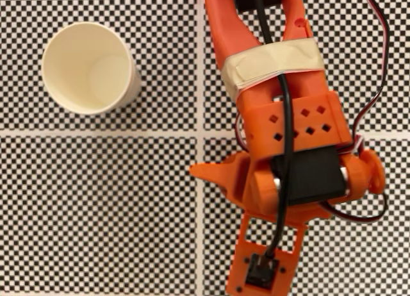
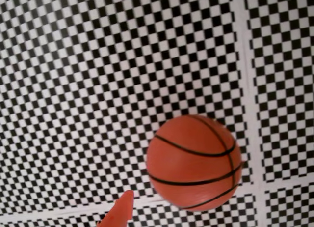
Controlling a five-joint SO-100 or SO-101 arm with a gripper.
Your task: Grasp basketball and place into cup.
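From my wrist view, one orange fingertip [image 2: 120, 212] pokes in at six o'clock, just beside the basketball [image 2: 194, 162] on the checkered mat [image 2: 73, 89]. I cannot tell my jaws' spread. It looks light, round, prone to roll; I'd pinch across its middle. The cup [image 1: 90, 66] stands upright at ten o'clock in the fixed view.

Checkered desk [image 1: 96, 200] lies bare around the upright cup [image 1: 90, 66] in the fixed view, its open mouth unobstructed from above. In the wrist view, the basketball [image 2: 194, 160] sits alone on the desk, open surface on every side, one orange pincer [image 2: 119, 213] fingertip near its lower left.
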